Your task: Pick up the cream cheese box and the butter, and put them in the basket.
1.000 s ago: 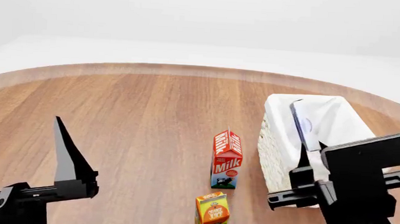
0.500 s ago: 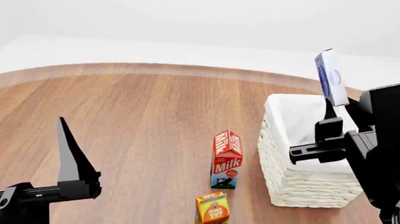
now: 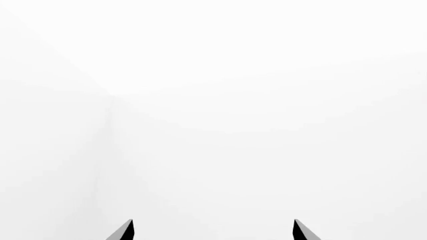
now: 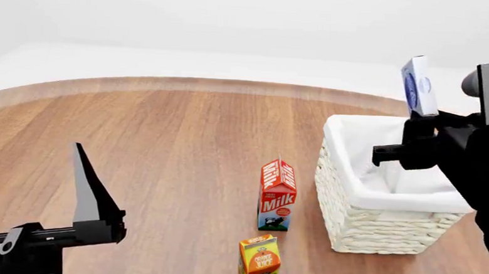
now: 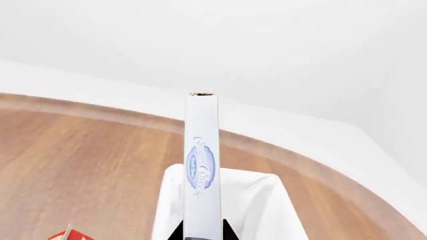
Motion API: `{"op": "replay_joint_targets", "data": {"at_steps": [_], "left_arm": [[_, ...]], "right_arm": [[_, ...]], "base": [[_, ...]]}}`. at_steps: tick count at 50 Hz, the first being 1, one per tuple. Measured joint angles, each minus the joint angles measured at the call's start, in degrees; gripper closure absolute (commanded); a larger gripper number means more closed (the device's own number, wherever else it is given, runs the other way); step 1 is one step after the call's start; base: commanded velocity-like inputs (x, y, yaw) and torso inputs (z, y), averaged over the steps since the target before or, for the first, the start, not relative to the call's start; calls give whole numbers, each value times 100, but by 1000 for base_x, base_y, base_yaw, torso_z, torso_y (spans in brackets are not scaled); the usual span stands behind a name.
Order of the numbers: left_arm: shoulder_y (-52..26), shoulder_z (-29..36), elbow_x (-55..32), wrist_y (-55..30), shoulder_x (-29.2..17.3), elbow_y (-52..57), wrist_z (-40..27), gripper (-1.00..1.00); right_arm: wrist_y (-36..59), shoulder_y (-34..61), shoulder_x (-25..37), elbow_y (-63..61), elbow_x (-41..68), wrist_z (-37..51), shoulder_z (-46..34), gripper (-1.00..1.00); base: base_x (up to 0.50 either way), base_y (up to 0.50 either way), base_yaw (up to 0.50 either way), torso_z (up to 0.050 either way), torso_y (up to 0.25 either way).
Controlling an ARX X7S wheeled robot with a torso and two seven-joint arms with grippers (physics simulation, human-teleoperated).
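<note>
My right gripper [image 4: 420,118] is shut on the cream cheese box [image 4: 418,86], a small flat blue-and-white box held on edge above the back of the white wicker basket [image 4: 375,228]. In the right wrist view the box [image 5: 201,160] stands between the fingers of the right gripper [image 5: 202,229], with the basket's cloth liner [image 5: 257,200] below it. My left gripper [image 4: 27,158] is open and empty, low at the left over the table. In the left wrist view the left gripper [image 3: 213,229] faces only white background. The butter is out of view.
A red-topped milk carton [image 4: 278,194] stands upright just left of the basket. An orange juice carton [image 4: 260,263] stands in front of it near the view's lower edge. The round wooden table [image 4: 160,145] stretches left and back to its curved edge.
My right gripper has risen and moved back with the cream cheese box, from the front right of the basket to well above its rim. The left gripper has barely moved.
</note>
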Motion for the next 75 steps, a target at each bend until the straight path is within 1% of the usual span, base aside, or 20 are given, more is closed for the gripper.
{"op": "replay_joint_targets", "data": {"at_steps": [13,31,43,75], "left_arm": [[-13,30,-10,-39,-20,15,-7,-100],[-23,81,10,-66,-35,21,-25,-100],[-26,98,18,-90,-47,35,-45,-100],[-39,167,44,-80,-76,2,-81,-100]], "right_arm": [[114,338,-202,1050,-403,-541,-234,100],[310,992,-627,2271,-1365,-1687,-895,100],[146,962,-753,2934,-1911,-2201,-1221,100],[-264,731,-850,3836,-2629,-2819,-1628,100]], "base": [[0,0,0,0,1],[0,0,0,0,1],[0,0,0,0,1],[0,0,0,0,1]]}}
